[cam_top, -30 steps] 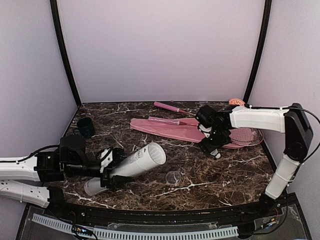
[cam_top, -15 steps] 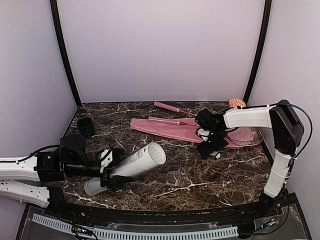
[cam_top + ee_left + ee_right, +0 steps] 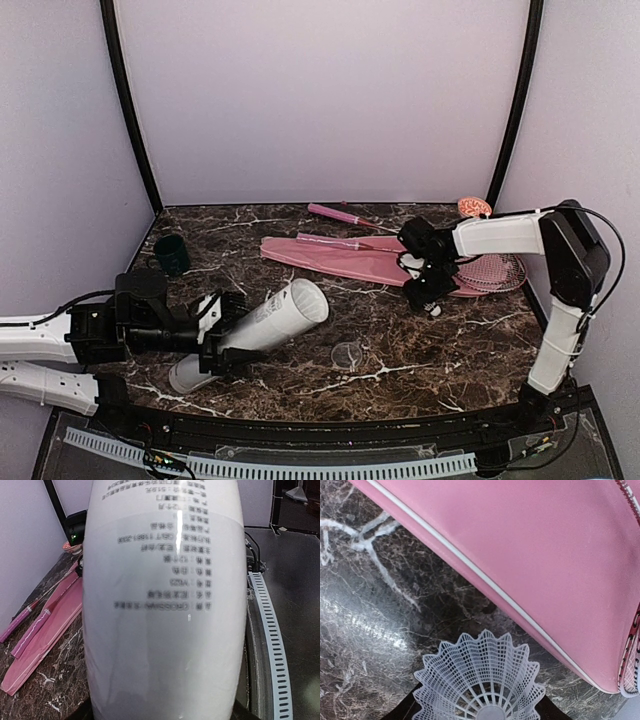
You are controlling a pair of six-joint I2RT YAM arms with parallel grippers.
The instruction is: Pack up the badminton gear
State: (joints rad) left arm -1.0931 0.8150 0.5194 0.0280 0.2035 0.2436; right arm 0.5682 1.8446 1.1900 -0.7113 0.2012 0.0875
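My left gripper is shut on the long pale grey tube and holds it tilted, open end raised toward the middle. In the left wrist view the tube fills the frame and hides the fingers. My right gripper is closing on a white mesh-skirted shuttlecock, low over the table by the near edge of the pink racket cover, which also shows in the right wrist view. One racket head lies at the cover's right end. A pink racket handle lies behind the cover.
A dark green cup stands at the far left. An orange-patterned bowl sits in the back right corner. A small clear round lid lies on the dark marble table right of the tube.
My right arm has lowered its gripper over the shuttlecock. The tube's open end has moved slightly left and up.
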